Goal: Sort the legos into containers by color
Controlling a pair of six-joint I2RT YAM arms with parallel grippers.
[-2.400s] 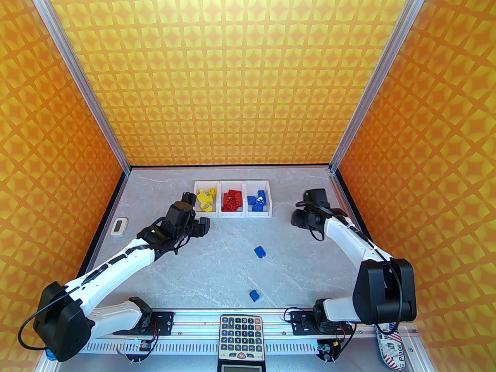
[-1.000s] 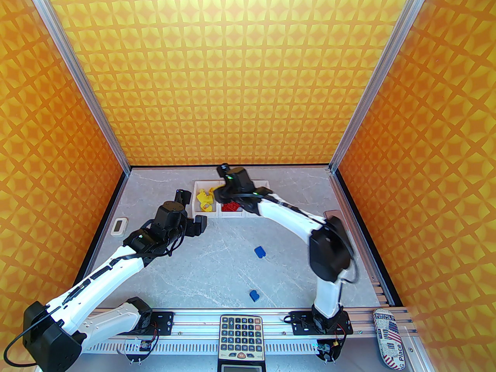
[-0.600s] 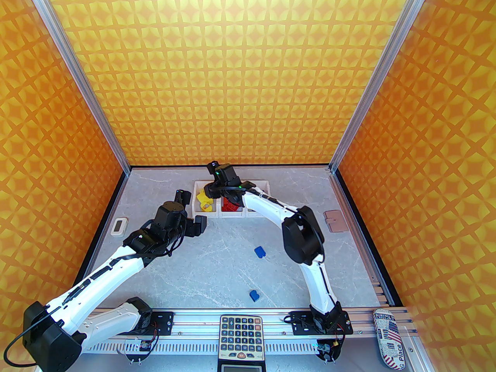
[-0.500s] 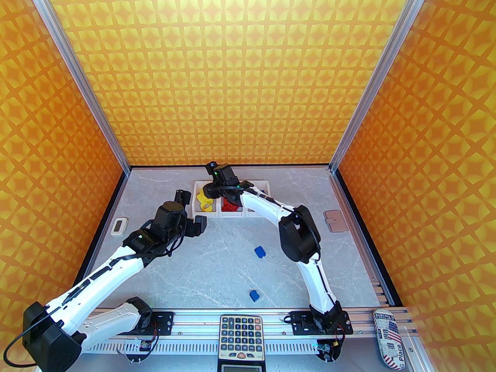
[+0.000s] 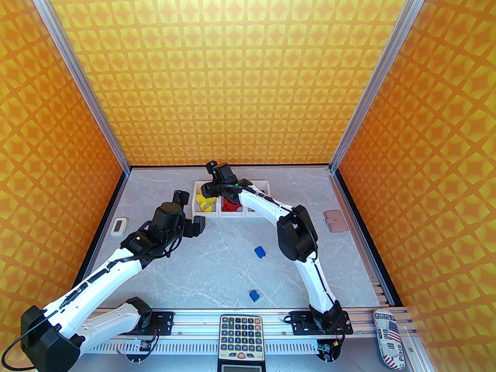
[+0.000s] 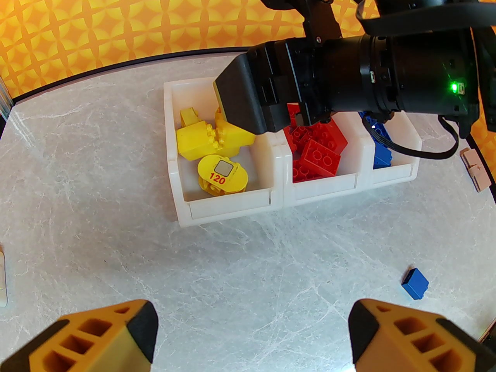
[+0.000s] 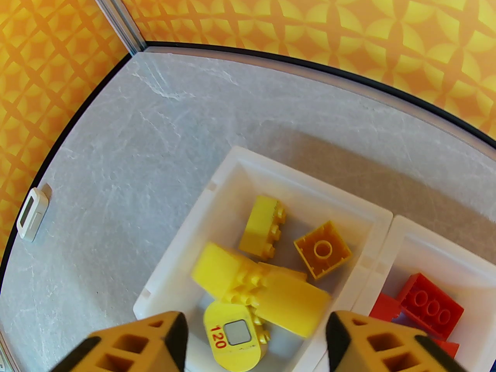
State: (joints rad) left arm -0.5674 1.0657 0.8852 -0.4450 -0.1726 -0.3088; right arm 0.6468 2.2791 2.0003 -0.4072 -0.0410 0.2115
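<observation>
right gripper, jaws apart, over yellow legos in white container

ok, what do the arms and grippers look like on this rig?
The left arm and right arm match: white link shells, black joint housings, loose black cables, a green light at the wrist. The left gripper and right gripper have orange printed fingers with open pockets and black inner pads.

Legos in containers, two before.
</observation>
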